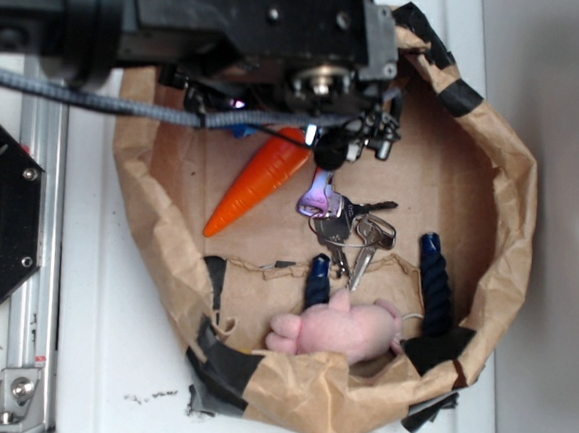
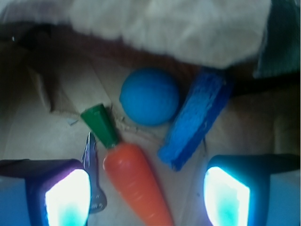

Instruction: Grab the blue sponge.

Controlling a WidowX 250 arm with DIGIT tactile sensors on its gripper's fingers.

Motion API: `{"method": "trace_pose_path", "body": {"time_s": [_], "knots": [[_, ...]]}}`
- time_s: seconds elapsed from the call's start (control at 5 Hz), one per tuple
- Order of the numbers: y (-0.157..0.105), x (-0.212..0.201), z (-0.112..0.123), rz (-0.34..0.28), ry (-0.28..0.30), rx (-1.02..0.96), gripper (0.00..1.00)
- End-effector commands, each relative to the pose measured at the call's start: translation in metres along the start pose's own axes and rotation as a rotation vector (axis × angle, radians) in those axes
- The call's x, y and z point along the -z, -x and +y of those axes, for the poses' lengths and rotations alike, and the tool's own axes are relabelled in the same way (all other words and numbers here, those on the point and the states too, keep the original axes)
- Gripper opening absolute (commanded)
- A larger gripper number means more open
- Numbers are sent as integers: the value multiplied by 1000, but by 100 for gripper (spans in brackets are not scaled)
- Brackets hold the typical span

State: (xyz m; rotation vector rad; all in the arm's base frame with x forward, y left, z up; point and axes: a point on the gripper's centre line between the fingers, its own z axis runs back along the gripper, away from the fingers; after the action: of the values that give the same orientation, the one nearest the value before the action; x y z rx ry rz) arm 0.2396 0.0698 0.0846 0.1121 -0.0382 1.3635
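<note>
In the wrist view the flat rectangular bright-blue foam sponge (image 2: pixel 195 118) lies slanted on the brown cardboard floor (image 2: pixel 51 132) of the crumpled brown paper tub (image 1: pixel 510 224), close under the tub's pale paper wall. Its lower end points down-left toward the carrot. Just left of it sits a round teal-blue ball (image 2: pixel 149 96), apparently touching the sponge's upper part. Below the ball lies an orange plastic carrot (image 2: pixel 136 181) with a green stem, beside a metal key (image 2: pixel 91 179). The gripper (image 2: pixel 146 197) hangs above them with its two fingers spread wide and nothing between them; the carrot's body lies in the gap. In the exterior view the black arm hides the sponge; a bunch of keys (image 1: pixel 344 231), two dark navy ridged handles (image 1: pixel 435 278) and a pink plush toy (image 1: pixel 346 329) lie further along the tub
</note>
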Motion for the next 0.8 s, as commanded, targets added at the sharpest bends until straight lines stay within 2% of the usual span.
{"method": "trace_pose_path", "body": {"time_s": [0.0,0.2,0.4,0.6], "knots": [[26,-11,12,-47,57,8,100],[24,-2,18,-80,45,4,100],[9,5,29,-99,35,-18,100],[1,10,38,-103,24,-18,100]]}}
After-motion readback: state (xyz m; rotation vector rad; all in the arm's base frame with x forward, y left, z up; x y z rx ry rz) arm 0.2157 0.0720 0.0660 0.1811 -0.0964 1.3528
